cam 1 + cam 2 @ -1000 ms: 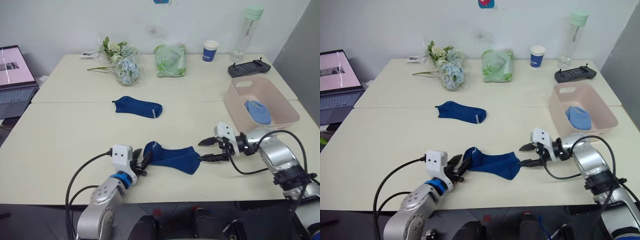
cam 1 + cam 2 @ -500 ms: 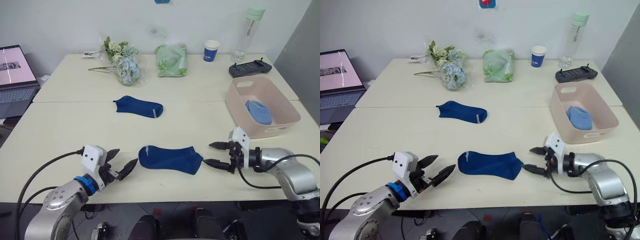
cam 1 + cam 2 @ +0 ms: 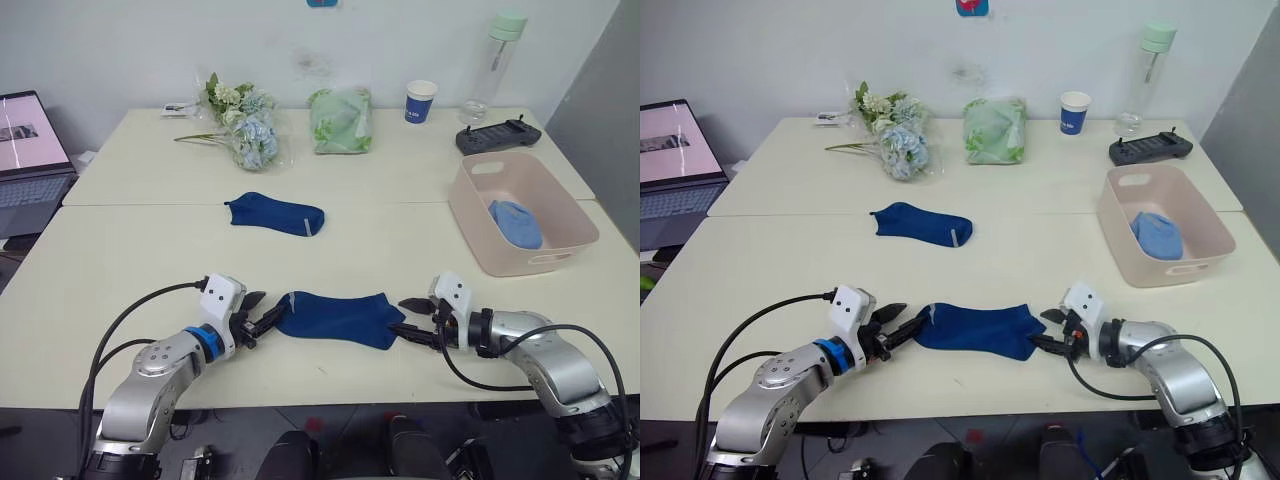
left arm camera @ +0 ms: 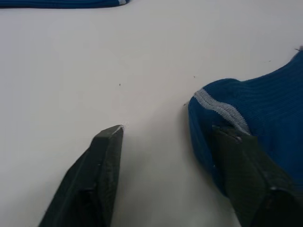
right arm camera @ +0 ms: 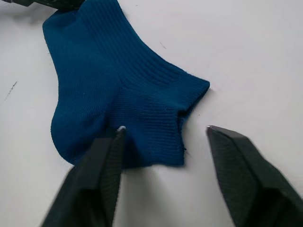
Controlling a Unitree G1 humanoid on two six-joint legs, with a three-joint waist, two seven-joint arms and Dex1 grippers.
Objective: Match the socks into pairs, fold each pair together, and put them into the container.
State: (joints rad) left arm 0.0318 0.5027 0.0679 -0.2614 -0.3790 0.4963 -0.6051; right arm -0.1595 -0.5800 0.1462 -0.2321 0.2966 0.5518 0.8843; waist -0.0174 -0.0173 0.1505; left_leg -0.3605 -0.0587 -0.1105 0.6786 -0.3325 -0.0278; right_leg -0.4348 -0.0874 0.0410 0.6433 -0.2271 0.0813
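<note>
A dark navy sock (image 3: 338, 318) lies flat near the table's front edge. My left gripper (image 3: 262, 316) is open at its left end; in the left wrist view one finger (image 4: 246, 175) rests by the grey-striped toe (image 4: 220, 106), the other on bare table. My right gripper (image 3: 413, 320) is open at the sock's right end, its fingertips (image 5: 118, 142) straddling the sock's edge (image 5: 156, 118). A second navy sock (image 3: 275, 214) lies farther back. The pink container (image 3: 533, 262) stands at the right with a light blue sock bundle (image 3: 515, 224) inside.
Along the back of the table are a flower bunch (image 3: 245, 125), a green bag (image 3: 342, 120), a blue paper cup (image 3: 421, 101), a clear bottle (image 3: 495, 60) and a black controller (image 3: 498, 135). A laptop (image 3: 30, 150) sits at the far left.
Half a second ago both open grippers had drawn away from the flattened sock; now both have closed in on its two ends again.
</note>
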